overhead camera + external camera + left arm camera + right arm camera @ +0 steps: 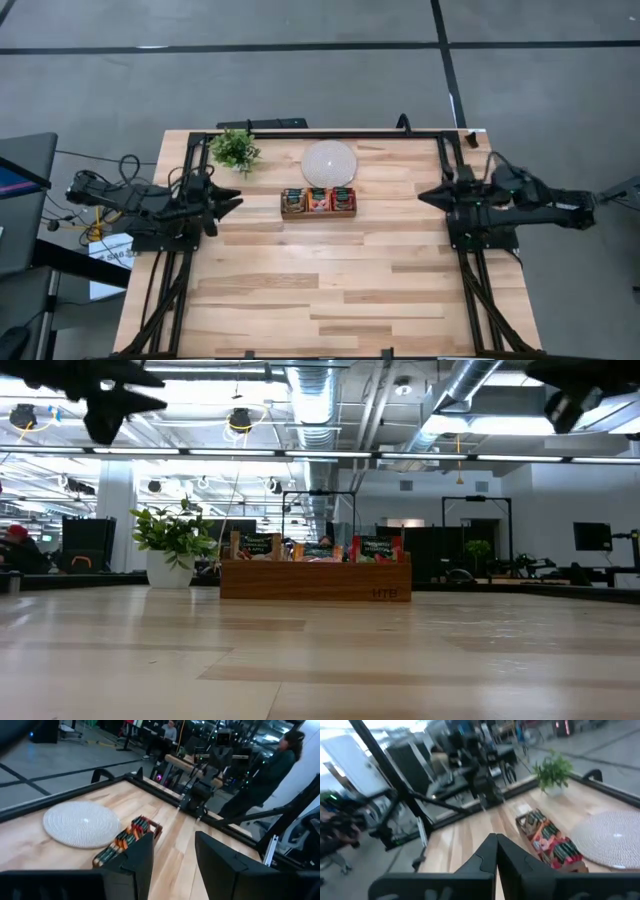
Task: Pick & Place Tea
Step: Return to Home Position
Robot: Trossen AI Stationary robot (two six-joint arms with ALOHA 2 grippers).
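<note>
With the tea (318, 200) filed in the tray (318, 214) midway between the released left pincer (238, 199) and the clenched, empty right pincer (422, 195), homing is judged underway; only parking is required next.

tea (318, 201) labels unreadable, bottoms hidden behind tray (315, 582)

Faint stamped letters on wooden tray (315, 580) front, unreadable, print on tea sachets (378, 548) too small
</note>
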